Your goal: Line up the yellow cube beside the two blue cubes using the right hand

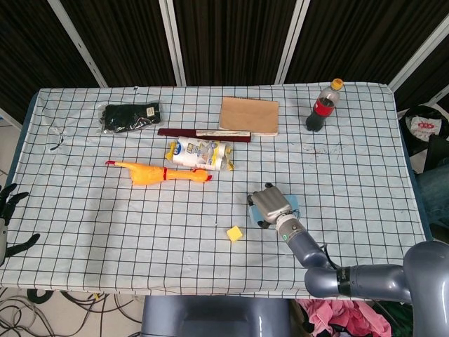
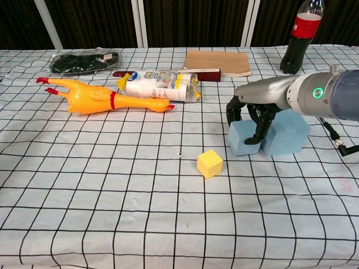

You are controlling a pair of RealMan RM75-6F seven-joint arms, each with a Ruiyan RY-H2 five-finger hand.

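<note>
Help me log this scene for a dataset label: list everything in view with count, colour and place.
yellow cube: 1, yellow, centre front.
blue cubes: 2, blue, side by side right of it.
rubber chicken: 1, orange-yellow, left.
snack packet: 1, white, middle.
dark stick: 1, maroon, behind packet.
brown pad: 1, tan, back.
cola bottle: 1, back right.
black bag: 1, back left.
right hand: over left blue cube.
left hand: off table's left edge.
</note>
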